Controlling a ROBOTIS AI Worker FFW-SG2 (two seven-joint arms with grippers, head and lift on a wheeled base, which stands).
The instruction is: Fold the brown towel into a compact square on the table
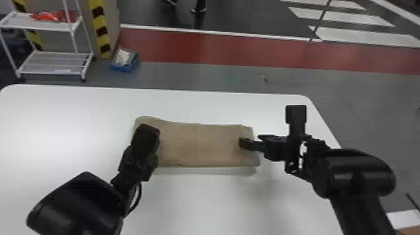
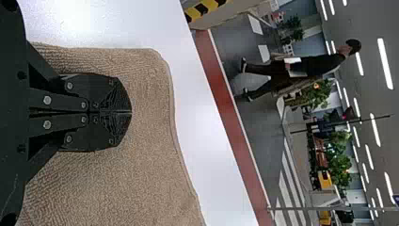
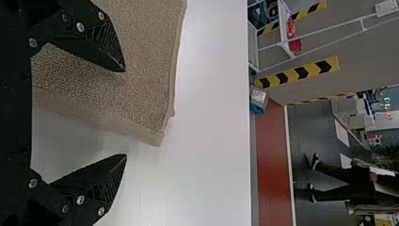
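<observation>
The brown towel point(image 1: 200, 145) lies as a folded flat rectangle, its long side running left to right. Over its left end is my left gripper point(image 1: 147, 132); in the left wrist view the left gripper point(image 2: 131, 112) has its fingers pressed together, with towel point(image 2: 155, 188) around them and no cloth visible between them. My right gripper point(image 1: 253, 141) is at the towel's right end. In the right wrist view the right gripper point(image 3: 125, 113) stands open, one finger over the towel point(image 3: 146, 56), the other over the tabletop beside its edge.
The white table point(image 1: 78, 106) extends around the towel, with its far edge behind and its right edge close by the right arm. On the floor beyond stand a white shelf cart point(image 1: 53, 62) and a blue box point(image 1: 125, 67).
</observation>
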